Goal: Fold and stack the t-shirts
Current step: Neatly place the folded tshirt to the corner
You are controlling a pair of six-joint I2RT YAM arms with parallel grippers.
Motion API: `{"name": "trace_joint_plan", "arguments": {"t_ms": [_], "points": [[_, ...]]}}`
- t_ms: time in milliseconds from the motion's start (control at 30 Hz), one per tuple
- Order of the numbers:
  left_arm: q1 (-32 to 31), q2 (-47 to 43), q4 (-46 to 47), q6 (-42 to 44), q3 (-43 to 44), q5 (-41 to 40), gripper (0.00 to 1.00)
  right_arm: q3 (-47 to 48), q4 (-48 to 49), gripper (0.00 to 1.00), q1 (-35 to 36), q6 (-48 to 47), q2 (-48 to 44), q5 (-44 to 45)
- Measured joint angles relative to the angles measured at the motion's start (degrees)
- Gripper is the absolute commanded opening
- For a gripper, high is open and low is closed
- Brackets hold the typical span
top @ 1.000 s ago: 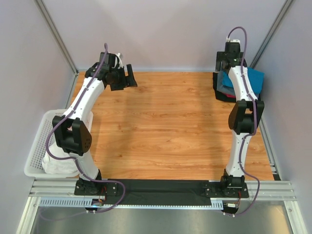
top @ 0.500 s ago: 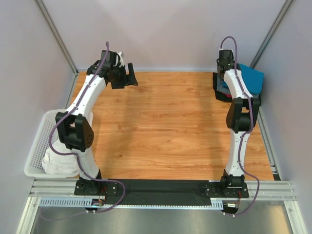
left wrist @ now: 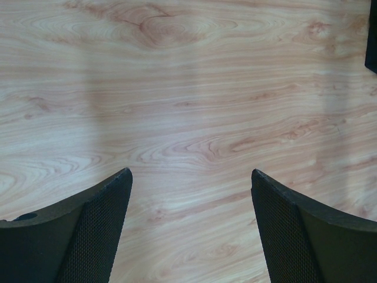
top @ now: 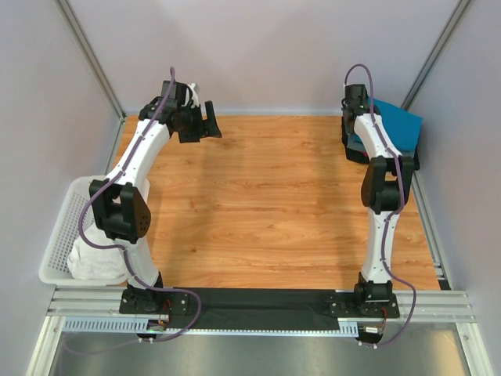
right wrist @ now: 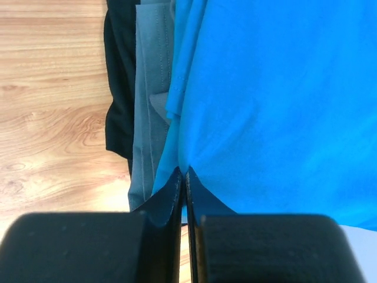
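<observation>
Pinching: right gripper (right wrist: 184, 177) has its fingers pressed together on an edge of the blue tee (right wrist: 271, 88), and the cloth puckers at the tips.
Right arm: reaches to the far right corner of the table (top: 258, 204), with its wrist over the left side of the stack.
Stack: blue tee on top, grey tee (right wrist: 150, 118) under it, black tee (right wrist: 118, 88) lowest in view. Their edges step out to the left in the right wrist view.
Left side: left gripper (left wrist: 191, 174) has its fingers spread wide with nothing between them, held above bare wood near the far left corner.
Near left edge: basket (top: 59, 235) sits beside the table, with a white tee (top: 90, 262) bundled inside.
</observation>
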Motion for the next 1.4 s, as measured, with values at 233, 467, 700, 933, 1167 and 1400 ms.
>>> {"name": "trace_joint_plan", "arguments": {"t_ms": [233,467,700,933,1167,1400], "points": [[0.17,0.00,0.02,-0.02,0.00,0.28,0.88,-3.91,0.50,0.01,0.13,-1.64,-1.62,-1.03],[0.24,0.00,0.04,0.00,0.00,0.74,0.88,-8.28,0.76,0.00,0.79,-3.43,-5.99,-2.40],[0.24,0.02,0.07,-0.02,0.00,1.27,0.88,-10.91,0.85,0.00,1.20,-5.25,-7.41,-3.10],[0.26,0.26,0.09,-0.02,0.00,1.42,0.88,-12.31,0.26,0.20,1.46,-6.32,-7.48,-3.58],[0.28,0.87,0.09,0.00,0.61,1.79,0.88,-7.34,-4.48,0.73,1.62,-4.81,-7.63,-7.48],[0.31,1.79,0.52,0.68,4.44,1.29,0.92,0.15,-5.33,1.00,-0.33,0.79,-17.64,-13.60]]}}
